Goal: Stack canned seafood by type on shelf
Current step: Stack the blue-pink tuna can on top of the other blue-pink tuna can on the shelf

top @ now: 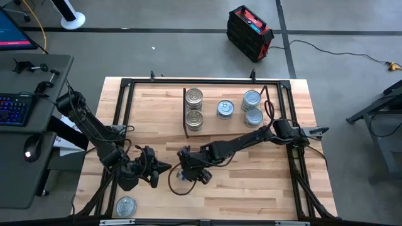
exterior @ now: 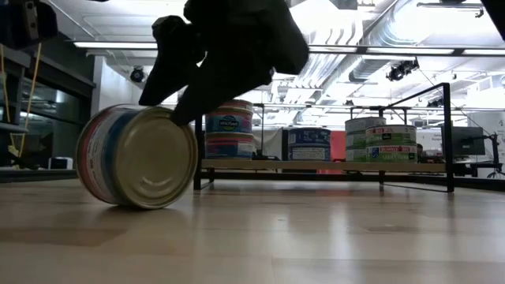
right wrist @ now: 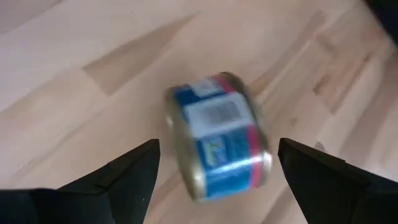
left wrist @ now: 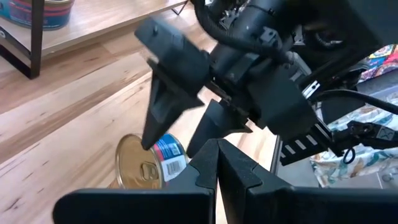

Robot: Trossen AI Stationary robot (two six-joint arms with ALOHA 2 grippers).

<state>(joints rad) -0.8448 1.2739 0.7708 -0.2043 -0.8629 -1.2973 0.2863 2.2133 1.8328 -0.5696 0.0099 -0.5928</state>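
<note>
Both arms are showing matte black, angular housings — the right gripper (left wrist: 180,134) ending in flat, wedge-shaped fingers. Black cables are looping along the joints, with white stripe markings showing on one block.

I note one tin (right wrist: 217,137) on its edge on the tabletop, gold lid sideways, blue label with a red band, lying between my right gripper (right wrist: 217,171)'s wide-spread jaws. Beyond the jaws, the shelf (exterior: 316,166) carries more than five tins, several of them stacked

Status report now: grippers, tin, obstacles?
Right gripper open above tin lying on its side. Left gripper shut, close beside. Shelf holds stacked tins; left gripper crowds the pick.
</note>
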